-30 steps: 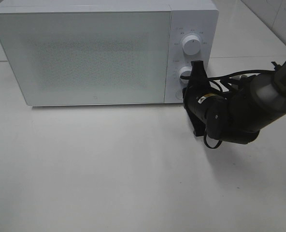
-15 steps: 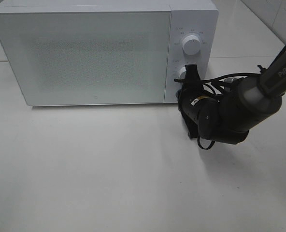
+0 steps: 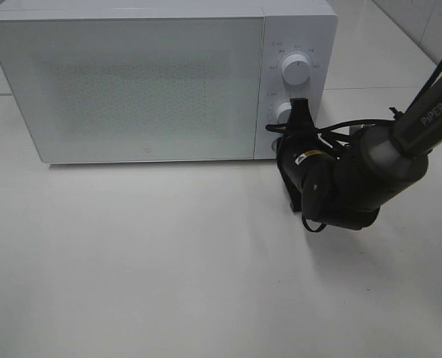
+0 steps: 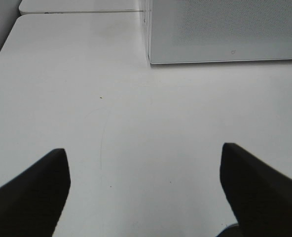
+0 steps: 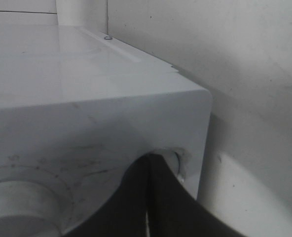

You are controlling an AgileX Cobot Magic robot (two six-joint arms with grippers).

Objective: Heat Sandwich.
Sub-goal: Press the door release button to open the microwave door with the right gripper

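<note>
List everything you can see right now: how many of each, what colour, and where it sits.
microwave: one, white, door shut, at the back of the table
upper knob: one, white, on the panel to the right of the door
lower knob: one, white, below the upper knob, partly hidden by the right pincer
table: one, white, under everything
right arm: one, black, reaching in from the right
right pincer: one, black, shut, at the control panel by the lower knob
left pincer: one, black, open, over bare table in front of the microwave; out of the high view
</note>
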